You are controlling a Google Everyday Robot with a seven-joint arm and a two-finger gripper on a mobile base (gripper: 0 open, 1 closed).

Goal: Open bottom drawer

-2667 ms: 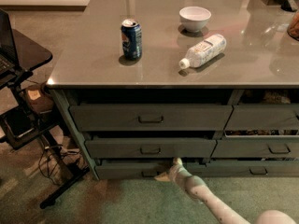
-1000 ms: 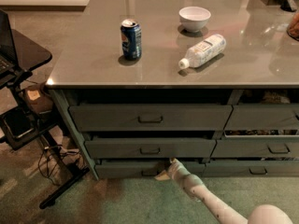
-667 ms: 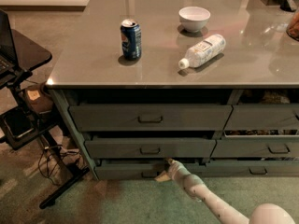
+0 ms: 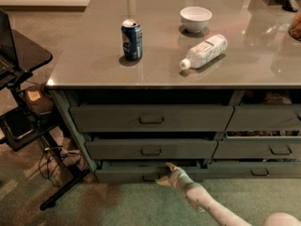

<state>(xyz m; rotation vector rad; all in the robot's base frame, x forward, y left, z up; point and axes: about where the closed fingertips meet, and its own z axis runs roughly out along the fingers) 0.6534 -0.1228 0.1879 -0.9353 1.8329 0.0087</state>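
The hand [image 4: 165,174] is low down at the front of the table [image 4: 155,75], right at the small pull [image 4: 149,177] of the bottom drawer [image 4: 120,174]. I cannot tell if the hand is spread or pinching. The bottom drawer is the lowest wide one under the table's top, and a dark gap shows above its front. On the table stand a blue can [image 4: 131,39] and a white bowl [image 4: 195,19], and a bottle [image 4: 204,51] lies on its side.
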